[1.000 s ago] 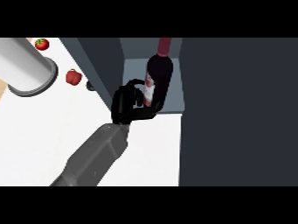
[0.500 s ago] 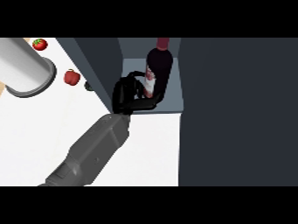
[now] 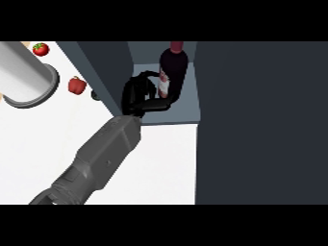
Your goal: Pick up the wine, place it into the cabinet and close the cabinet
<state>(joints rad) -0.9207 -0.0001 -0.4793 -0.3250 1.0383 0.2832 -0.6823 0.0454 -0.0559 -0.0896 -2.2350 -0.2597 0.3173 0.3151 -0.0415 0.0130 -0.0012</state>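
grey forearm (image 3: 99, 158) rising from the lower edge. left hand (image 3: 142, 93) inside the cabinet (image 3: 106, 67), curled round the wine (image 3: 172, 72), upright on the shelf just right of the palm. left of the hand, red pepper (image 3: 77, 84); beyond, tomato (image 3: 41, 49).
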